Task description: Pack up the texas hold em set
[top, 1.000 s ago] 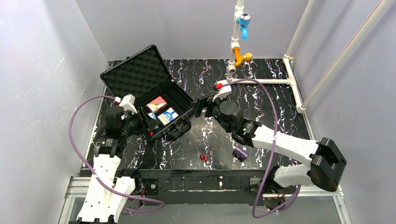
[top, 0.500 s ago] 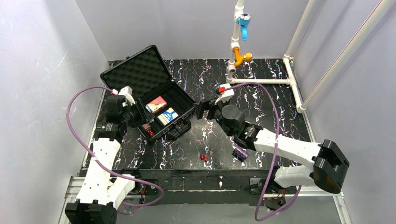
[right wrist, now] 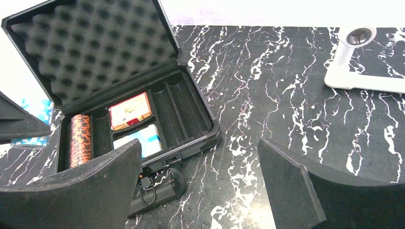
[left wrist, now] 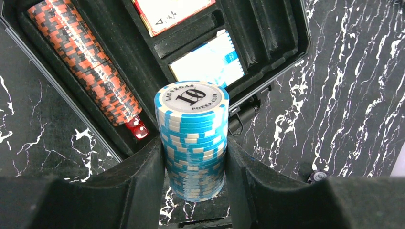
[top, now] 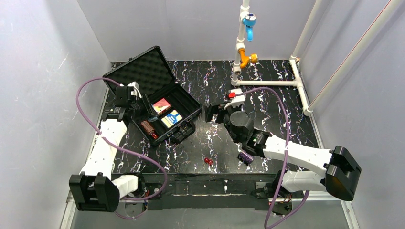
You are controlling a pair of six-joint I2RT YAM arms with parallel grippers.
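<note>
While the light-blue striped chip stack [left wrist: 192, 143] is clamped in the left gripper [left wrist: 193, 176], it should be lowered level into a free groove of the black foam-lined hard case [top: 184, 110], upper left of the top view; the right gripper [right wrist: 200, 183] is seen spread apart, empty.

— Any writing you can read?
— Only on the top chip of the blue chip stack [left wrist: 192, 138]: "LAS VEGAS" arched above, a large "10" in the middle, "POKER CLUB" below.
— And the red card box [left wrist: 171, 13] or the blue card box [left wrist: 210, 62]?
— Their printing is too washed out to read.

Left gripper [left wrist: 195, 191] clamping blue chip stack [left wrist: 193, 140] (marked 10), above open case [left wrist: 200, 36]
</note>
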